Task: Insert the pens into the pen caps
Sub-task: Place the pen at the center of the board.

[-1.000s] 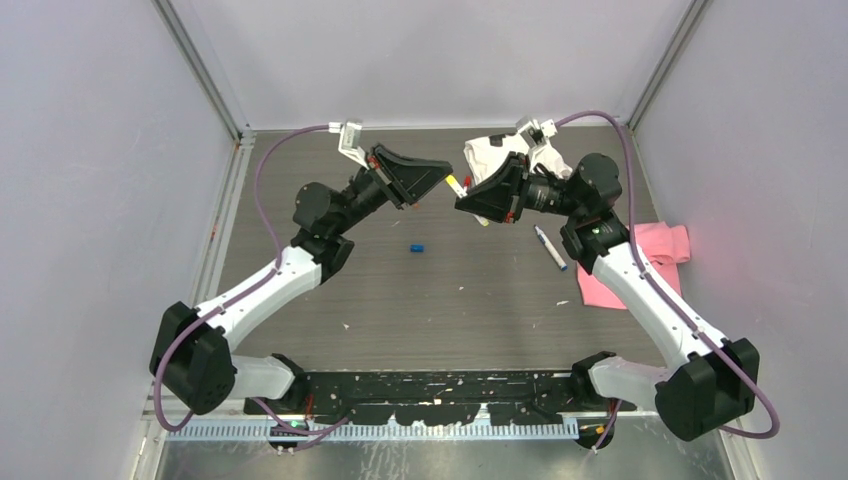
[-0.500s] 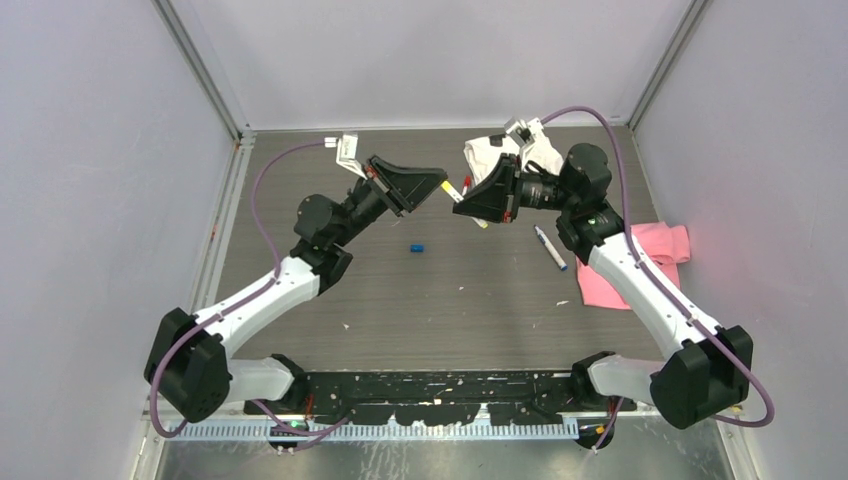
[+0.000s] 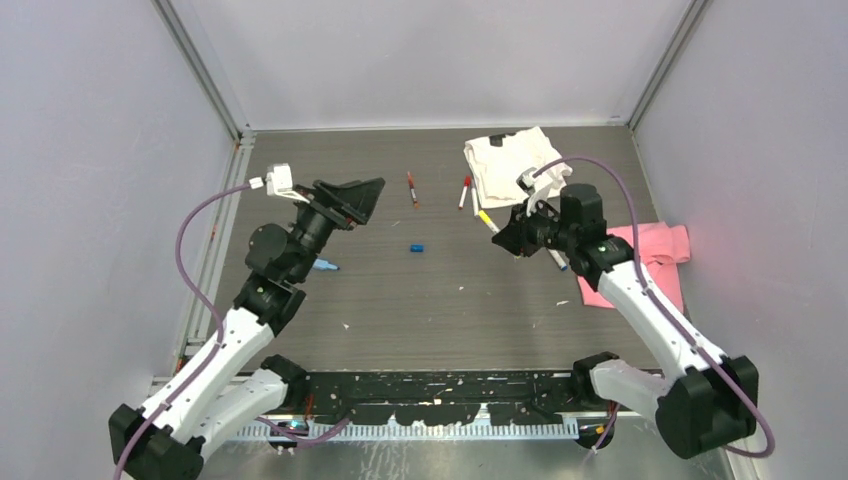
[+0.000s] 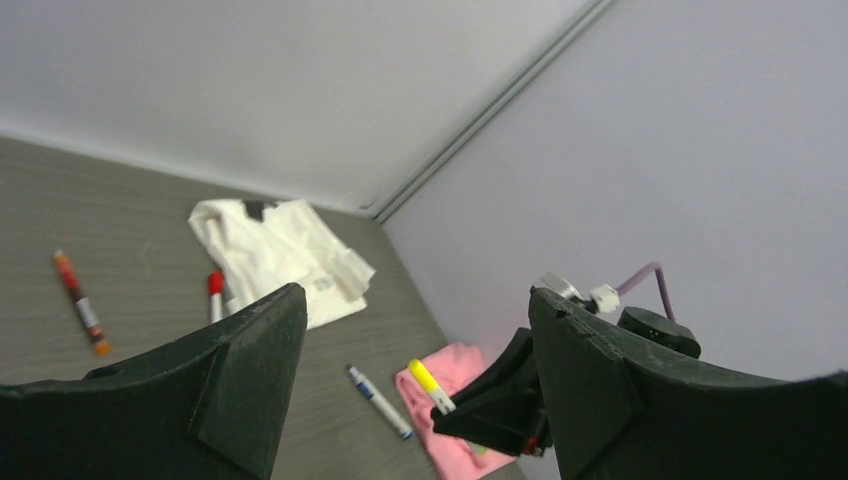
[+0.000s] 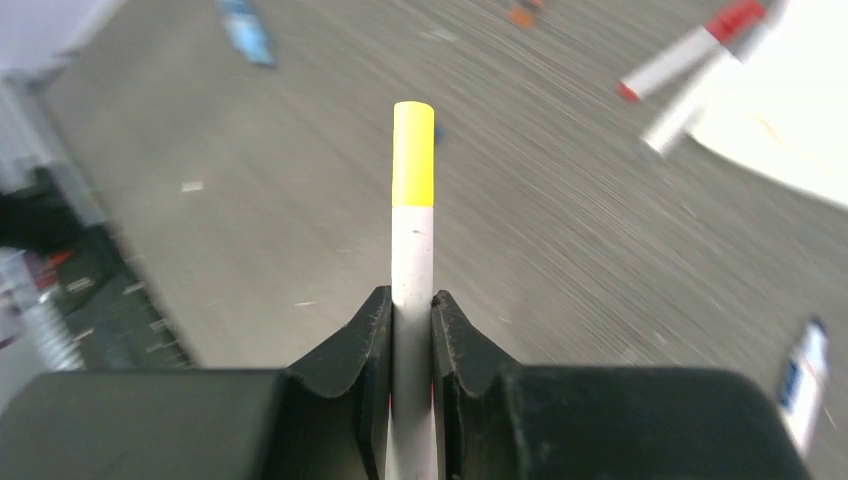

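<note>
My right gripper (image 3: 505, 238) (image 5: 412, 300) is shut on a white pen (image 5: 412, 240) that wears a yellow cap (image 5: 413, 155) (image 4: 430, 385), and holds it above the table right of centre. My left gripper (image 3: 350, 195) (image 4: 415, 300) hangs open and empty at the left, well apart from it. A red-grey pen (image 3: 412, 188) and a red-capped pen (image 3: 465, 190) lie at the back. A blue-marked pen (image 4: 378, 400) lies near the right arm. A blue cap (image 3: 417, 247) sits mid-table, and a light blue pen (image 3: 325, 266) lies beside the left arm.
A crumpled white cloth (image 3: 510, 160) lies at the back right, touching the pens there. A pink cloth (image 3: 650, 255) lies under the right forearm at the right edge. Grey walls close in the table on three sides.
My left gripper has opened and drawn back to the left, away from the right one. The right gripper has come down and nearer, still gripping the yellow-capped pen.
</note>
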`<control>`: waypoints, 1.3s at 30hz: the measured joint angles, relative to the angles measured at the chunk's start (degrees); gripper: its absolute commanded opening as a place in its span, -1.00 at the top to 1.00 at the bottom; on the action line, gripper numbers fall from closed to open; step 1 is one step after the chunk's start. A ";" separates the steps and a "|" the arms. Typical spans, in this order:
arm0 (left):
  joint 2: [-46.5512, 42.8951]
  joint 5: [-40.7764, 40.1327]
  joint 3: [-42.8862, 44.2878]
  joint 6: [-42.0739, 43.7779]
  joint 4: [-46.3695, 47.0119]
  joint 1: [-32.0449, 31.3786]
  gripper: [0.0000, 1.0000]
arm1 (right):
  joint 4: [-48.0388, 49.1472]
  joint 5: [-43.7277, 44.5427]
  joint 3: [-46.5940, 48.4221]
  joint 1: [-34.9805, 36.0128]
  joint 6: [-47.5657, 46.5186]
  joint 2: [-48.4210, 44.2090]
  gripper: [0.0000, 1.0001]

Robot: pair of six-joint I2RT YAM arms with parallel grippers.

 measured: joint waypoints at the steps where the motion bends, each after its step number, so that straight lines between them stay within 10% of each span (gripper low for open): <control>1: -0.70 -0.33 -0.42 0.61 -1.49 0.15 -0.65 | 0.55 3.82 -1.55 -0.26 0.04 0.98 0.95; 11: 2.95 -1.22 -5.05 3.30 -12.85 1.16 -0.62 | 10.16 19.54 -6.45 -1.18 1.42 18.49 0.81; 39: 16.48 1.64 8.35 1.88 -21.88 2.27 -0.50 | 10.64 26.77 32.94 -0.11 21.55 57.53 0.31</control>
